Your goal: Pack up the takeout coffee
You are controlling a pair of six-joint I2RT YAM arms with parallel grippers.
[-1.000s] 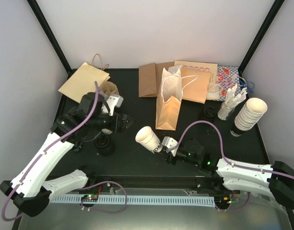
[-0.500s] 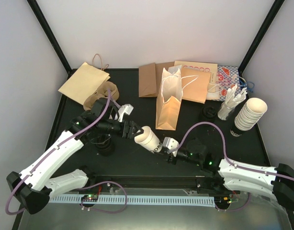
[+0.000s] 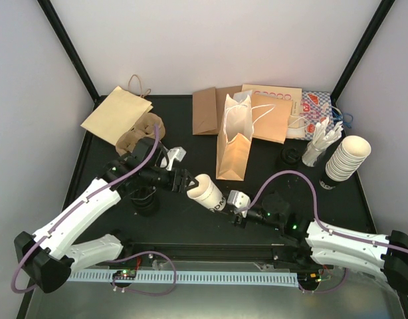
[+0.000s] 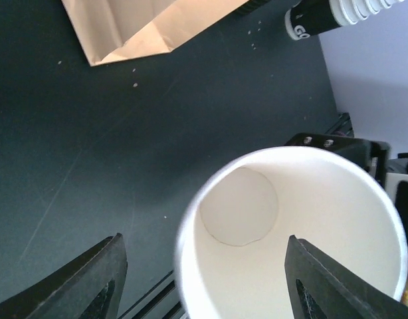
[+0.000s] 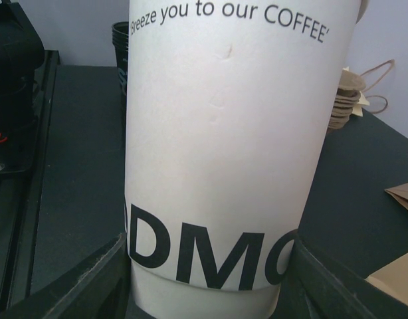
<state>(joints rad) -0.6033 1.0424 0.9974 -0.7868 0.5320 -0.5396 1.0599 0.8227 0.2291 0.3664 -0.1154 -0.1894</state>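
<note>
The lidless cup sits tilted just below the centre of the top view, its mouth pointing left. The right gripper clamps its base, its arm reaching in from the lower right. An upright bag stands just above. The left gripper faces the rim with jaws apart, its arm stretched in from the lower left.

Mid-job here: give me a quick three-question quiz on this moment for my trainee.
1. True or false: the paper cup held by the right end effector has a black lid on.
2. In the top view, the open paper bag stands: A) left of the cup stack, B) right of it, C) on top of it.
3. Fill in: the held cup's open mouth faces the ___ end effector.

Key: 1 false, it is lidless; 2 A; 3 left end effector.
</note>
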